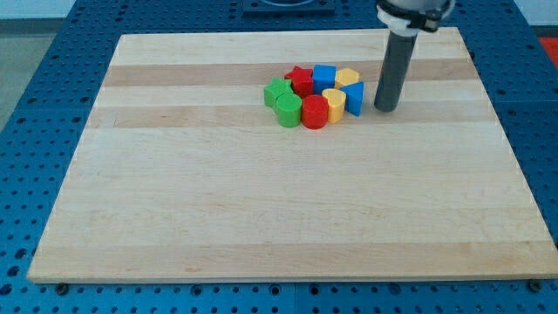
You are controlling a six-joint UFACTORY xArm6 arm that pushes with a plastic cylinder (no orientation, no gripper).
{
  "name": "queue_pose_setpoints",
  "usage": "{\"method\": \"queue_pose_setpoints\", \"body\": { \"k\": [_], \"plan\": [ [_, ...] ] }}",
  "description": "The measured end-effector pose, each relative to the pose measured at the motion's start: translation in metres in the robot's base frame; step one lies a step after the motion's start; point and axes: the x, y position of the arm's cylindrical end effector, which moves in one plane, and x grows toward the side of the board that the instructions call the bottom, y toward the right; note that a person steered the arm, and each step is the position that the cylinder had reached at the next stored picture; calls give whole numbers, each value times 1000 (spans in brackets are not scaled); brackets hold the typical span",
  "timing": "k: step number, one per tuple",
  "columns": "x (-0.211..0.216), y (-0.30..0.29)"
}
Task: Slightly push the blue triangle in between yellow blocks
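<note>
Bare pale wood fills the board's (pixel 261 218) near half, its grain running in light and darker bands. Toward the far edge, right of centre, the blue triangle (pixel 354 98) sits at the cluster's right end, touching the yellow block (pixel 334 103) on its left and the yellow block behind (pixel 347 78). My tip (pixel 386 109), a plain rod with nothing to open or close, stands just right of the triangle. Blue cube (pixel 324 76), red star (pixel 302 79), red cylinder (pixel 315 112), green star (pixel 277 91) and green cylinder (pixel 289 110) crowd leftward. Blue perforated table (pixel 35 96) surrounds the board.
</note>
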Motion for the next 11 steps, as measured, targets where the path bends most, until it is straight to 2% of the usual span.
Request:
{"method": "queue_pose_setpoints", "body": {
  "k": [2, 11],
  "plan": [
    [-15, 0],
    [-21, -13]
  ]
}}
